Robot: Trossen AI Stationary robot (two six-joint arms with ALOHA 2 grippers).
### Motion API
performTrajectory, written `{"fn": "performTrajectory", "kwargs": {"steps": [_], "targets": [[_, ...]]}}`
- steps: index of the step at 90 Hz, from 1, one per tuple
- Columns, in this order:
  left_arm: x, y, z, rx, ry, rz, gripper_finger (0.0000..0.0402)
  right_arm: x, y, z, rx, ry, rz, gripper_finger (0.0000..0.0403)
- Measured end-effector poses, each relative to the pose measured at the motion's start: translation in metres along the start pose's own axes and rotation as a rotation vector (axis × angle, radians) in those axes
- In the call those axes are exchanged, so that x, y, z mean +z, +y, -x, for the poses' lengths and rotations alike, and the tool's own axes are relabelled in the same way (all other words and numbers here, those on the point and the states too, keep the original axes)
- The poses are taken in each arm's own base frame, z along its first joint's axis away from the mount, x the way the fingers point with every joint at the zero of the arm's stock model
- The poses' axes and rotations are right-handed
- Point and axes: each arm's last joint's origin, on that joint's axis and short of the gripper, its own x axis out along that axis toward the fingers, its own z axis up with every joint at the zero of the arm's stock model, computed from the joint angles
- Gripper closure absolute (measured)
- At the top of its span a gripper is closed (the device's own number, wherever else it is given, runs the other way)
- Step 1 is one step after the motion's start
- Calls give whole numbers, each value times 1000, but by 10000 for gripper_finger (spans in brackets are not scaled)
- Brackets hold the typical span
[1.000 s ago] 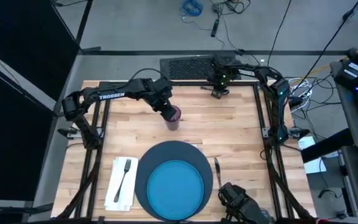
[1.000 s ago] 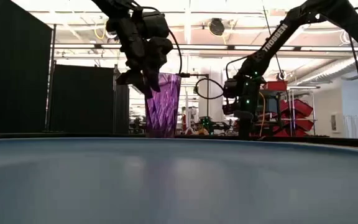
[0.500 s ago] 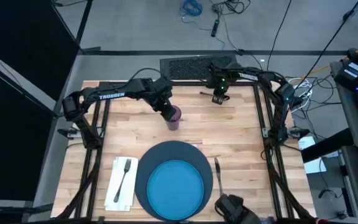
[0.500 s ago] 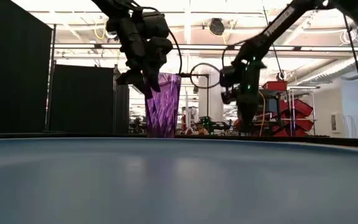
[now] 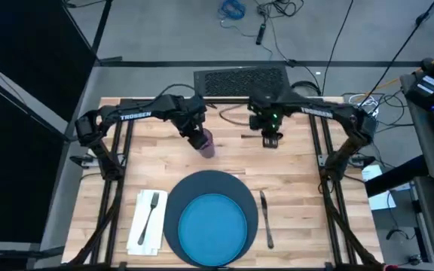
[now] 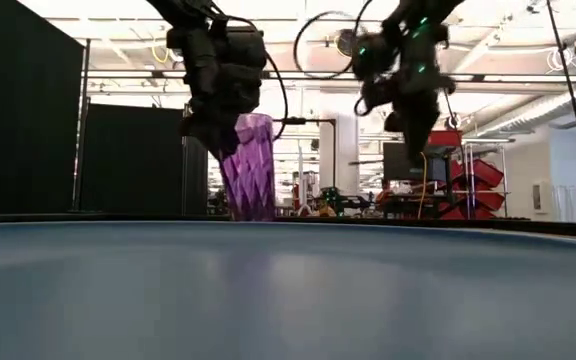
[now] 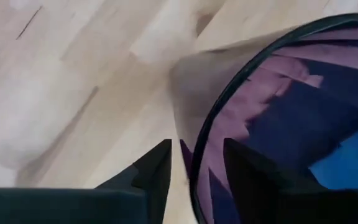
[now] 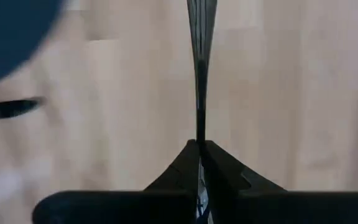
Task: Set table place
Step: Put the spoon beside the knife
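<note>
Over the last second the right hand (image 5: 270, 140), clenched on a thin utensil (image 8: 199, 74), swung toward table centre, while the left hand (image 5: 198, 140), grasping the cup (image 5: 206, 144), tilted it.

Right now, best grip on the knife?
Probably mid-length, from straight above, fingers closing across its narrow width. The knife lies flat on the table, close beside the mat, so a side approach has nothing to catch.

In the low view, the blue plate (image 6: 288, 290) fills the foreground as a blur, hiding the table beyond. The purple cup (image 7: 278, 118) runs past the left wrist picture's edge. The thin metal utensil (image 8: 201, 68) pinched edge-on in the right wrist view cannot be identified.
</note>
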Motion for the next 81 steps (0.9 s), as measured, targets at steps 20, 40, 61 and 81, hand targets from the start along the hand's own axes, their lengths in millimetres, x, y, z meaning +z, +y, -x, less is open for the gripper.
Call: {"fn": "performTrajectory", "kwargs": {"steps": [20,40,61,81], "targets": [[6,-1,0,-16,-64,-15,308,-37,62,-10,106,-99,55,403],[12,-3,4,-54,-101,-28,309,-72,120,-27,299,-225,133,403],[18,-8,14,-70,-138,-9,309,-92,172,-25,516,-433,321,403],[24,-12,25,-85,-179,8,309,-110,210,-24,712,-597,597,403]]}}
